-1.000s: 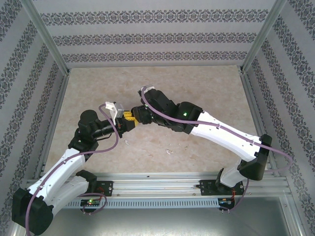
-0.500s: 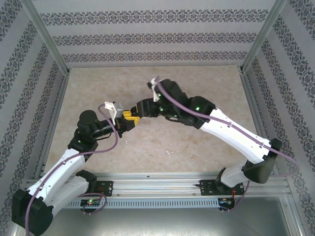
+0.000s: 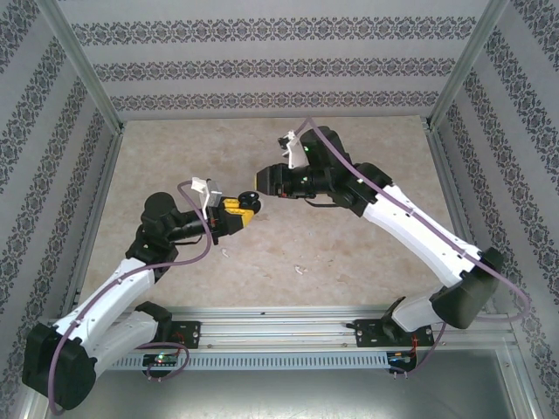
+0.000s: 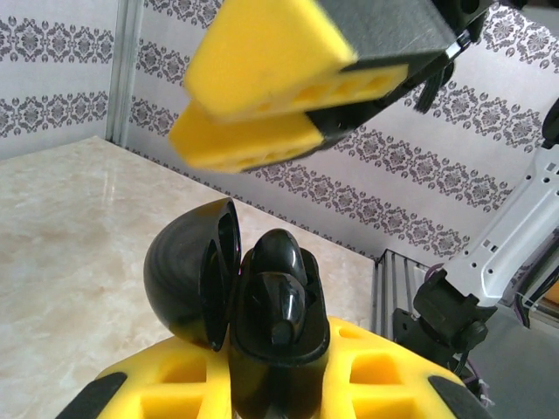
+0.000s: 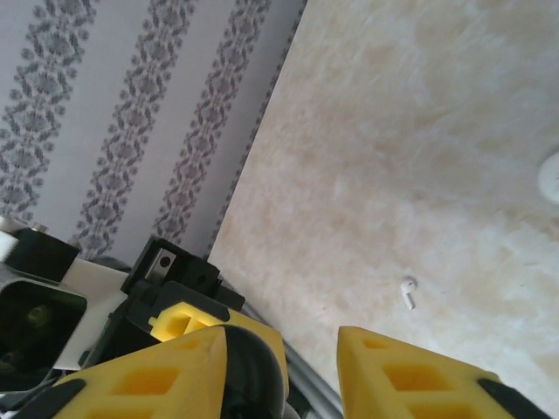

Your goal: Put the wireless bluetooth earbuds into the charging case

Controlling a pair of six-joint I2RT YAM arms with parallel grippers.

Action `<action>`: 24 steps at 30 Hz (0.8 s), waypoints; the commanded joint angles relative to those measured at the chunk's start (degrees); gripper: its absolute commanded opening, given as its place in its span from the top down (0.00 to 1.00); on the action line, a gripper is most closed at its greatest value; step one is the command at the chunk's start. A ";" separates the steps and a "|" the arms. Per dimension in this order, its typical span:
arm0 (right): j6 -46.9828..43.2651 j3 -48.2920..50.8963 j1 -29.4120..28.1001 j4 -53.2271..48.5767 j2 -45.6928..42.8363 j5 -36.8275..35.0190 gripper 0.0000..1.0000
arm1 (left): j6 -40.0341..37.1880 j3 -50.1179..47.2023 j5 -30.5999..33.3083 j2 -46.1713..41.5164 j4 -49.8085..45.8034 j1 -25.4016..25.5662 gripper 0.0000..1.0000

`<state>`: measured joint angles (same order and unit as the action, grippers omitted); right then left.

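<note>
Beige marbled worktop (image 3: pixel 367 157), patterned walls (image 3: pixel 262 65) all round, and a white earbud (image 5: pixel 408 292) lies flat on the stone, stem toward the bottom of the right wrist view. Left pincer (image 3: pixel 234 212) is clamped on the black charging case (image 4: pixel 271 323), which is raised with its lid flipped open. Right pincer (image 5: pixel 283 336) hovers just above, fingers apart.

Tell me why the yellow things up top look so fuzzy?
Left wrist view: the right gripper's fingers sit too close to the lens, so they blur, while the open black charging case is sharp with shiny glints. Right wrist view: those fingers look soft too; the white earbud is clearer.
</note>
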<state>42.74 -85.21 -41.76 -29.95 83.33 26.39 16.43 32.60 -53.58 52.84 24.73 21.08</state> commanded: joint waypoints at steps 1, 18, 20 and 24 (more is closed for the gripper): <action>1.88 0.57 0.28 2.41 1.84 8.69 0.67 | 1.92 2.41 -0.95 0.89 5.72 1.14 0.98; -3.36 6.95 3.24 4.84 -10.64 13.67 0.74 | 2.20 1.18 6.32 2.14 -0.50 0.91 0.98; -4.27 8.21 4.79 3.64 -13.04 11.17 0.71 | 2.46 0.90 7.11 1.86 -1.30 0.34 0.98; -7.03 8.20 6.66 -4.42 -14.97 -2.14 0.70 | 2.46 2.02 10.33 2.25 -7.21 -2.43 0.99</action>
<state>39.42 -77.82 -36.10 -27.66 68.71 34.13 18.33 32.95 -46.39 55.64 22.31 20.69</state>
